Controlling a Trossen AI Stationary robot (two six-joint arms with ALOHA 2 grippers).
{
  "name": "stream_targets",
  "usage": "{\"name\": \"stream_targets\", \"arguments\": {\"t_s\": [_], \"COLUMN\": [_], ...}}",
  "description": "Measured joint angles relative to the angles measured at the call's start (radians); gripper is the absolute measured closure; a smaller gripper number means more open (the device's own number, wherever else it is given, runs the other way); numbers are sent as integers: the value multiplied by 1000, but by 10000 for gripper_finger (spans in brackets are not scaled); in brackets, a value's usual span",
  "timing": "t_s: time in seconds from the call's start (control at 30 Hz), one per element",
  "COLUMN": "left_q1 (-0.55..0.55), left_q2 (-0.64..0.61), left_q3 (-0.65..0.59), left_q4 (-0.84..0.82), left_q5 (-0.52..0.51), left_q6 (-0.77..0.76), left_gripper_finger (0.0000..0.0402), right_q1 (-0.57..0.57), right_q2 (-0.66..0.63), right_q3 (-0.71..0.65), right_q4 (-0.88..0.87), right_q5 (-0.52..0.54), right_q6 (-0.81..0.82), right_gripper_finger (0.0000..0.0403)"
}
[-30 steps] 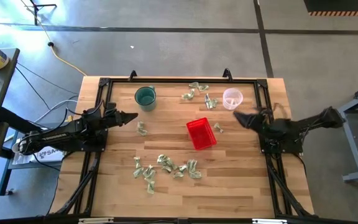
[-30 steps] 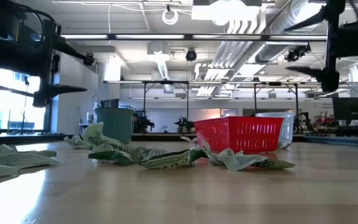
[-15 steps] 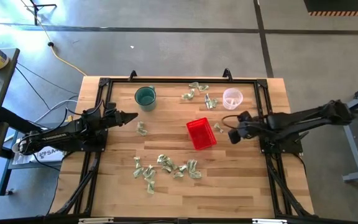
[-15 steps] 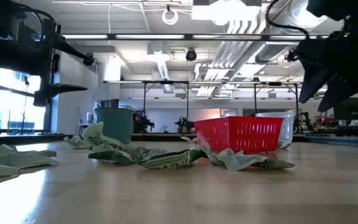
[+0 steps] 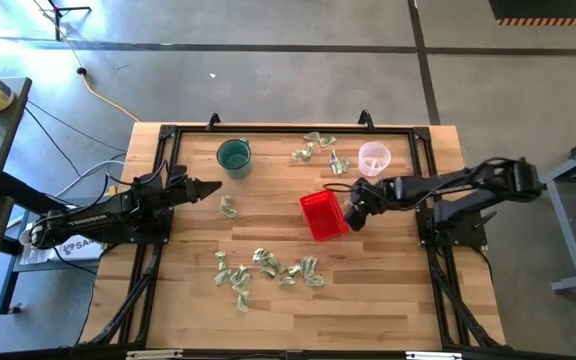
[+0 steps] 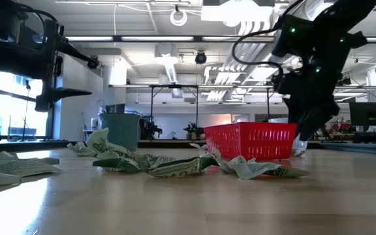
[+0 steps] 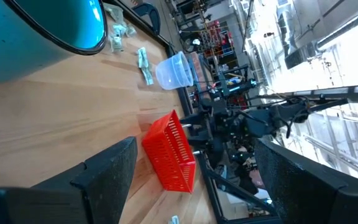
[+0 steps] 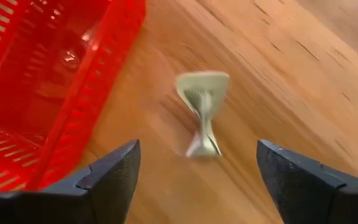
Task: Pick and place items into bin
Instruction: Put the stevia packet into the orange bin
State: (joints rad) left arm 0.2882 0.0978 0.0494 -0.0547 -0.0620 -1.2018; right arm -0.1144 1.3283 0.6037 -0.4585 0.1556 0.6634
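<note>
Right now we see our right claw (image 8: 194, 171) spread wide and holding nothing, hanging over a crumpled wrapper (image 8: 202, 112) that lies on the table dead ahead between its fingers, long axis pointing away, with the red basket (image 8: 39, 81) just beside it.

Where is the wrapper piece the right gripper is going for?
In the high view, the wrapper piece lies on the table just right of the red basket, under the open right gripper and below the clear cup.
</note>
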Motion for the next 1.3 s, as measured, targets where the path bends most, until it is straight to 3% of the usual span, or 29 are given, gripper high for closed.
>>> {"name": "stream_targets", "arguments": {"t_s": [0.23, 0.4, 0.7, 0.93, 1.0, 1.1, 1.13, 1.3], "left_q1": [0, 0, 0, 0, 0, 0, 0, 0], "left_q2": [0, 0, 0, 0, 0, 0, 0, 0], "left_q3": [0, 0, 0, 0, 0, 0, 0, 0], "left_q4": [0, 0, 0, -2, -2, -1, -1, -1], "left_q5": [0, 1, 1, 2, 2, 2, 2, 2], "left_q6": [0, 0, 0, 0, 0, 0, 6, 50], "left_gripper_finger": [43, 43, 43, 43, 43, 43, 43, 43], "right_q1": [-30, -53, -76, -75, -81, -102, -104, -109], "right_q2": [94, 161, 140, -34, -56, -28, -2, 159], "right_q3": [0, 4, 12, 142, 187, 241, 253, 315], "right_q4": [34, 59, 63, -45, -5, 68, 70, 33], "right_q5": [52, 29, -66, -44, -140, -420, -469, -562], "right_q6": [-113, -157, -140, -61, -84, -151, -144, -118], "right_gripper_finger": [162, 218, 387, 394, 397, 380, 372, 317]}}
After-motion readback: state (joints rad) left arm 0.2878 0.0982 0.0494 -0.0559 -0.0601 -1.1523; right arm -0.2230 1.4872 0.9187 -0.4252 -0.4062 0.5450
